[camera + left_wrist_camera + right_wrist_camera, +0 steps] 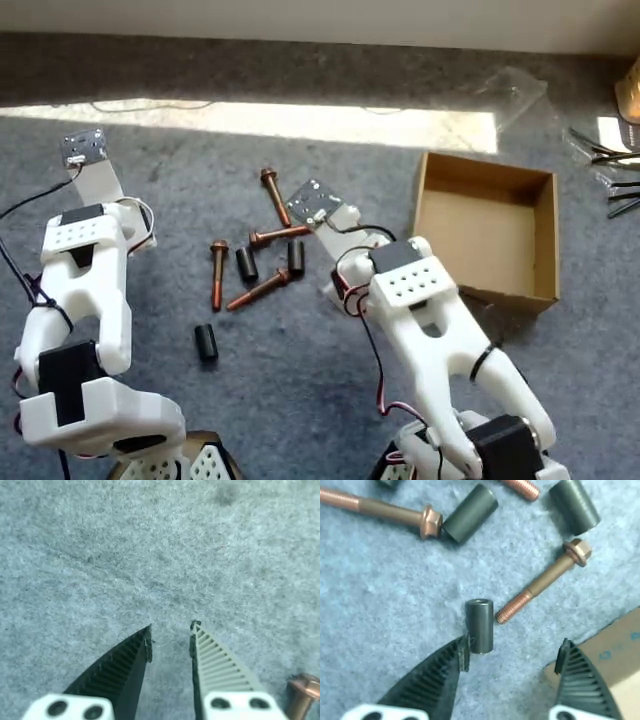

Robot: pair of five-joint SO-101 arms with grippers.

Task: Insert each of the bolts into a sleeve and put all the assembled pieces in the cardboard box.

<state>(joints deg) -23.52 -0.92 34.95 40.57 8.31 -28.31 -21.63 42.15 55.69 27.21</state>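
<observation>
Several copper bolts point(258, 290) and black sleeves point(246, 263) lie scattered on the grey carpet between the arms. My right gripper point(514, 655) hangs open over them. A short black sleeve point(480, 625) stands just beyond its black fingertip point(462, 652), and a bolt point(545, 577) points its threaded end at that sleeve. Farther off lie another bolt point(385, 512) and two sleeves point(470, 513) point(575, 505). The cardboard box point(545, 235) sits open beside the right gripper point(318, 205). My left gripper point(171, 635) is slightly open over bare carpet, holding nothing. A copper bolt head point(302, 692) shows at its side.
One black sleeve point(205, 342) lies apart, nearer the arm bases. A clear plastic bag point(510, 90) and dark cables point(615, 170) lie at the far right. A sunlit strip point(250, 118) crosses the carpet behind the parts. The left gripper point(85, 150) is at the far left.
</observation>
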